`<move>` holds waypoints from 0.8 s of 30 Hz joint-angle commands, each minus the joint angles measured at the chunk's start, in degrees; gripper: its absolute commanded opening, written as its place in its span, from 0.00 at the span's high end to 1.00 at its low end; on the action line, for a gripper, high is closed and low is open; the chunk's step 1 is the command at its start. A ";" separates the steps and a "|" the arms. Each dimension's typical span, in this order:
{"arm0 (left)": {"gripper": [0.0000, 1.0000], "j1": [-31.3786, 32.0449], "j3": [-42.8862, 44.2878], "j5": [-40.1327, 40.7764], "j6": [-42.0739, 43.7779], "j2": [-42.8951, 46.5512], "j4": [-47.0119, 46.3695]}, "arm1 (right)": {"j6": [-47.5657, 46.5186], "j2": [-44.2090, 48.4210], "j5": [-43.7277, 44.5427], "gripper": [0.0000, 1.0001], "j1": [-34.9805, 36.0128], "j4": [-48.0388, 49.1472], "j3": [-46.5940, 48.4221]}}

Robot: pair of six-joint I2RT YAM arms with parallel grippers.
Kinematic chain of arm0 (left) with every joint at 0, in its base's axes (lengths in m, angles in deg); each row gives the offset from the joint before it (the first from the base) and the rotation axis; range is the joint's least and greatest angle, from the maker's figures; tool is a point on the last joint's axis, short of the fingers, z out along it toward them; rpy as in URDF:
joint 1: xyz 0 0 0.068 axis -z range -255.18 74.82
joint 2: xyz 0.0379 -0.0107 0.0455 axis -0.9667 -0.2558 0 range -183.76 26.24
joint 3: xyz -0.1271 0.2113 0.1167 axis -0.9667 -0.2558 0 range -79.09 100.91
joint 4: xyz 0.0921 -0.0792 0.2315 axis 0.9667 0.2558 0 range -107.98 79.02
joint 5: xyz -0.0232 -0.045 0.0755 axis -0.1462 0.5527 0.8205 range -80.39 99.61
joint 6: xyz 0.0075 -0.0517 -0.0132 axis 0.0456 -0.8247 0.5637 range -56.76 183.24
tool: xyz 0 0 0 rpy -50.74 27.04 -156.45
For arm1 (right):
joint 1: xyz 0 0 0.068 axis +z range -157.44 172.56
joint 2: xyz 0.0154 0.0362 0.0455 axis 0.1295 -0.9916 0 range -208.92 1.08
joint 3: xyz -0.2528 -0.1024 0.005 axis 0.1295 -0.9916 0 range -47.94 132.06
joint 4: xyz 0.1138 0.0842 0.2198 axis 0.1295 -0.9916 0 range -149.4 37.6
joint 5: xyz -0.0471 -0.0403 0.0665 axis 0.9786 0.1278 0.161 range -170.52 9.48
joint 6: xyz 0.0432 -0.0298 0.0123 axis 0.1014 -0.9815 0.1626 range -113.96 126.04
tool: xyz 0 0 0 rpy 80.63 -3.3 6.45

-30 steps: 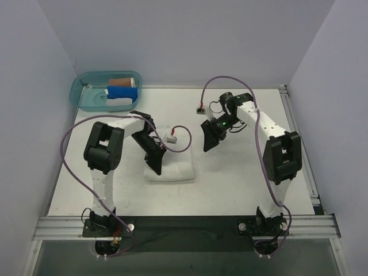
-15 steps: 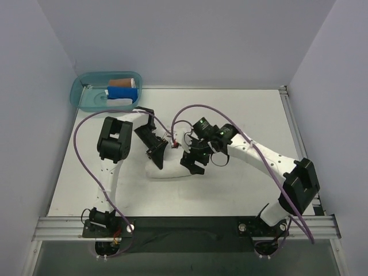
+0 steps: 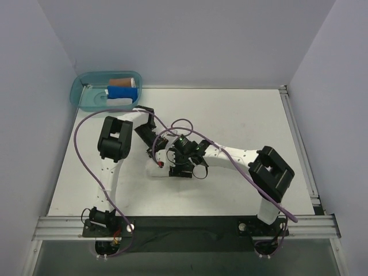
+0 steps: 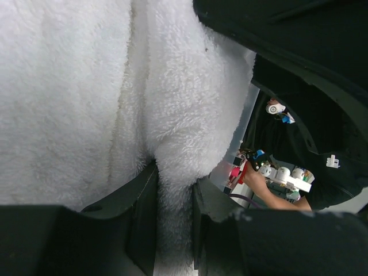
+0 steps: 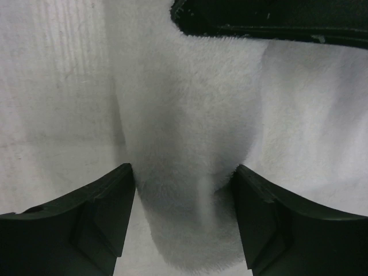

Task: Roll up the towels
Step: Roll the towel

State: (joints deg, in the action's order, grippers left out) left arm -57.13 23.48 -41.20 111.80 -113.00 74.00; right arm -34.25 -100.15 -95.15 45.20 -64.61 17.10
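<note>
Left wrist view: left gripper [image 4: 175,198] is pinching a narrow fold of the white towel [image 4: 80,86], its jaws nearly together.
Right wrist view: right gripper [image 5: 181,172] is standing wide, straddling a rolled part of the white towel with one finger on each side.
White towel: is lying on the table [image 3: 247,115], left of centre, under both grippers.
Teal tub [image 3: 83,102]: is sitting at the far left corner, holding a blue towel [image 3: 122,92] and a brown towel [image 3: 122,82].

The table [image 3: 241,115] bears a white towel [image 3: 154,172] and a teal bin [image 3: 86,103].
</note>
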 commanded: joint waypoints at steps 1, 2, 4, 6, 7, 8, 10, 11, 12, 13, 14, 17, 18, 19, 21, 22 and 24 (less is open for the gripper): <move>0.81 -1.61 0.97 10.12 5.76 -5.17 -5.23 | -1.28 -2.82 -2.93 0.44 0.00 1.05 -1.40; 0.80 -1.87 0.54 9.85 5.15 -4.82 -5.67 | -1.02 -3.18 -3.73 0.64 -0.08 0.70 -1.49; 0.74 -3.10 -2.17 8.89 4.80 -2.72 -7.94 | -1.01 -3.88 -5.75 0.83 -0.08 -1.31 -1.67; 0.65 -4.41 -5.08 8.01 3.04 -0.43 -10.50 | -1.54 -4.76 -8.91 1.00 -0.26 -3.42 -0.71; 0.63 -6.25 -7.62 6.70 2.34 2.10 -12.60 | -1.72 -6.42 -9.97 1.00 -0.43 -6.92 0.00; 0.60 -7.22 -8.51 5.38 1.29 3.44 -13.32 | -1.89 -7.31 -11.46 1.00 -1.04 -8.69 1.05; 0.47 -11.07 -9.92 0.65 0.84 7.29 -13.41 | -2.24 -9.93 -15.41 1.00 -1.84 -13.08 3.51; 0.44 -12.58 -11.06 -0.94 0.84 8.88 -13.41 | -2.25 -10.65 -16.73 1.00 -2.71 -13.98 4.04; 0.32 -13.81 -11.77 -2.35 1.19 10.64 -13.41 | -2.33 -11.35 -19.18 1.00 -3.24 -15.46 4.48; 0.31 -15.04 -12.38 -4.54 1.63 14.22 -13.06 | -2.42 -13.18 -20.07 1.00 -3.68 -16.44 6.14; 0.30 -17.58 -13.52 -5.35 2.67 16.09 -13.06 | -2.33 -14.25 -21.13 1.00 -4.04 -17.84 7.29; 0.28 -23.55 -13.88 -8.16 4.43 22.68 -12.97 | -2.33 -18.38 -24.99 1.00 -5.53 -23.02 12.47; 0.28 -25.32 -13.71 -8.86 4.88 24.18 -12.97 | -2.33 -19.26 -25.70 1.00 -6.06 -25.04 13.62; 0.28 -26.82 -13.62 -10.35 5.23 26.71 -12.97 | -2.25 -21.01 -26.93 1.00 -6.15 -26.36 14.67; 0.28 -31.54 -13.88 -11.94 6.28 29.36 -13.23 | -1.98 -23.04 -27.81 1.00 -6.32 -30.83 18.71; 0.29 -32.80 -14.40 -13.34 6.90 32.16 -13.76 | -1.72 -25.22 -28.25 1.00 -6.41 -32.69 20.46; 0.29 -35.78 -17.90 -13.53 7.69 35.86 -15.77 | -0.85 -27.60 -28.52 1.00 -6.41 -37.77 25.21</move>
State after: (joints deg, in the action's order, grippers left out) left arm -89.94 8.72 -49.88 115.51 -83.54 60.01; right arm -36.96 -118.65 -120.79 37.38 -83.76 42.54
